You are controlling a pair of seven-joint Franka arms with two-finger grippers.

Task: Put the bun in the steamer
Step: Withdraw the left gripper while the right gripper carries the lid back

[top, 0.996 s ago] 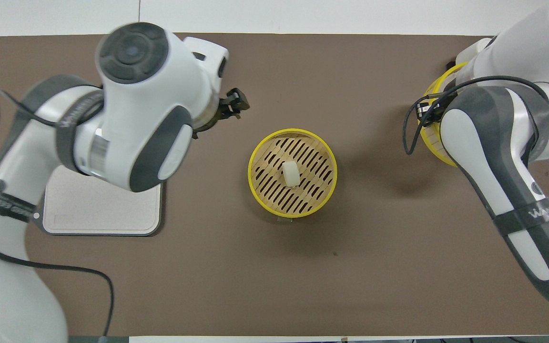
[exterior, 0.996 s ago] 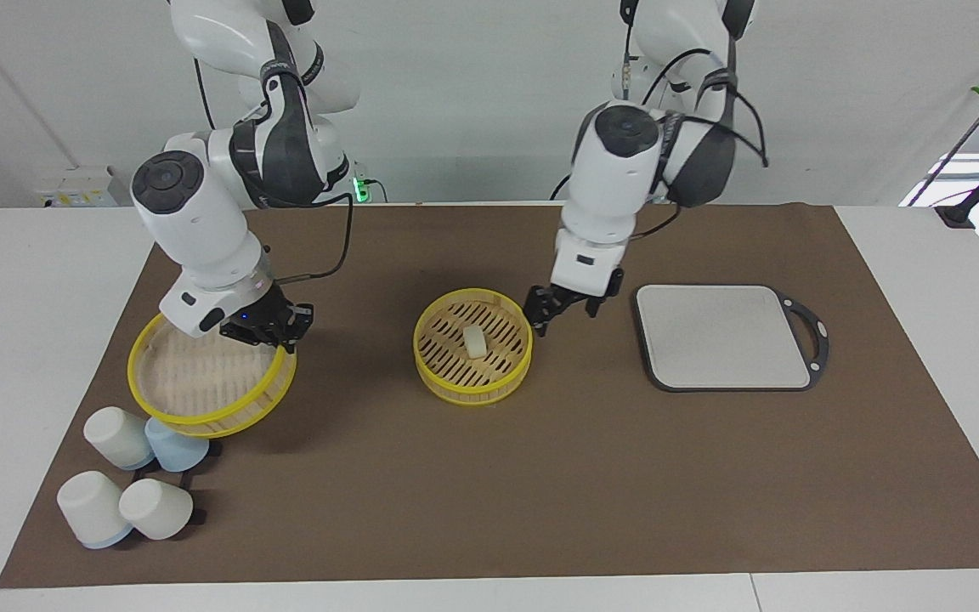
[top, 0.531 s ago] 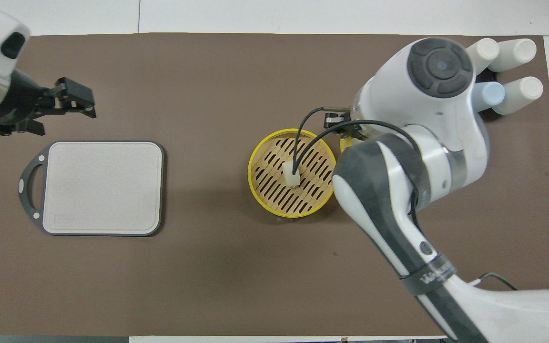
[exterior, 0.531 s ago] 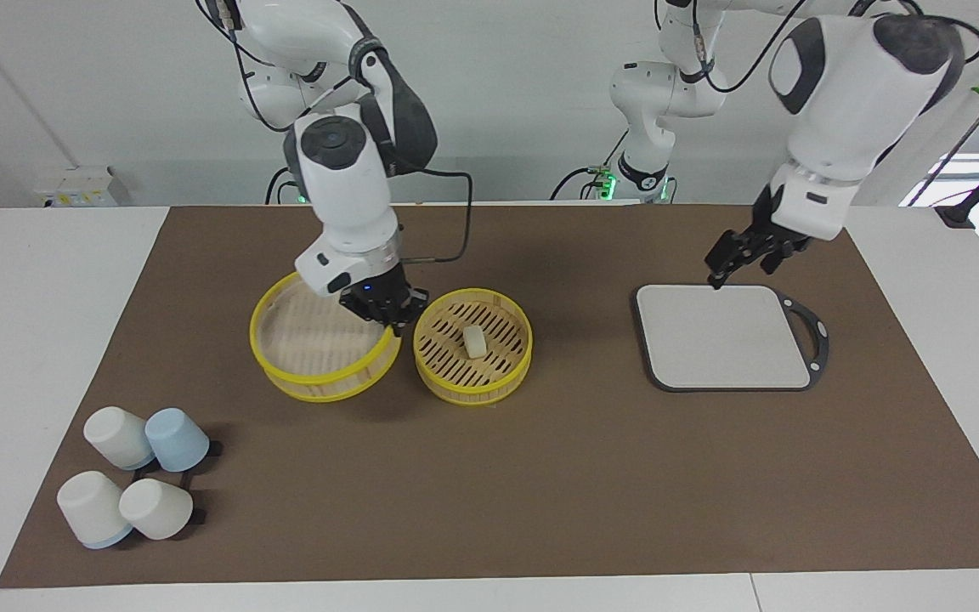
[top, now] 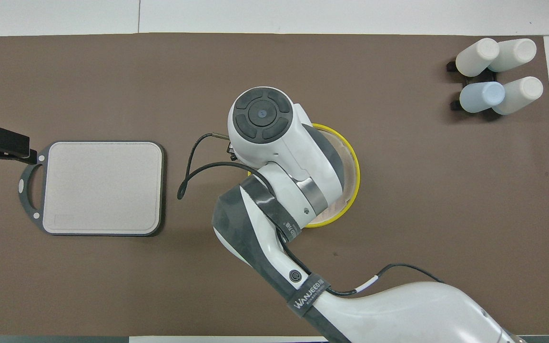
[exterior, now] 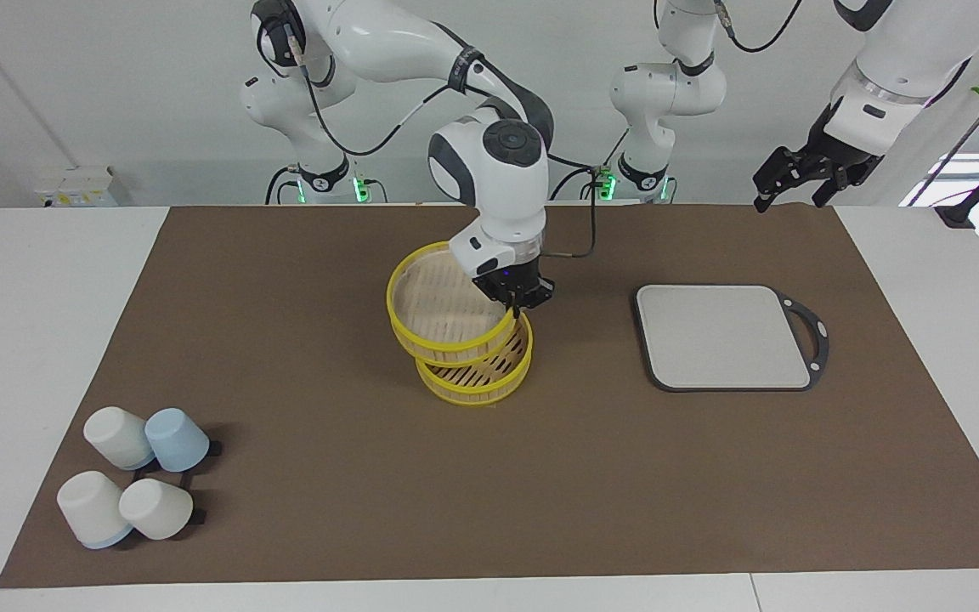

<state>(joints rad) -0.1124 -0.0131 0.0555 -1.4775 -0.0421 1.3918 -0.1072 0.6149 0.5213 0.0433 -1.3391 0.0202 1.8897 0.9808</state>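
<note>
1. Your right gripper [exterior: 513, 299] is pinched shut on the rim of the steamer's top piece [exterior: 443, 306], carrying it tilted over the steamer basket [exterior: 481, 374].
2. The top piece hangs down from the fingers, overlapping most of the basket; whether the two touch, you can't tell.
3. The bun isn't visible; the top piece and arm cover the basket floor.
4. Your left gripper [exterior: 802, 173] waits high in the air, fingers spread apart, holding nothing; the cutting board [exterior: 723, 336] lies well below its fingertips.
5. Four upturned cups [exterior: 134, 480] sit well clear of both grippers.
</note>
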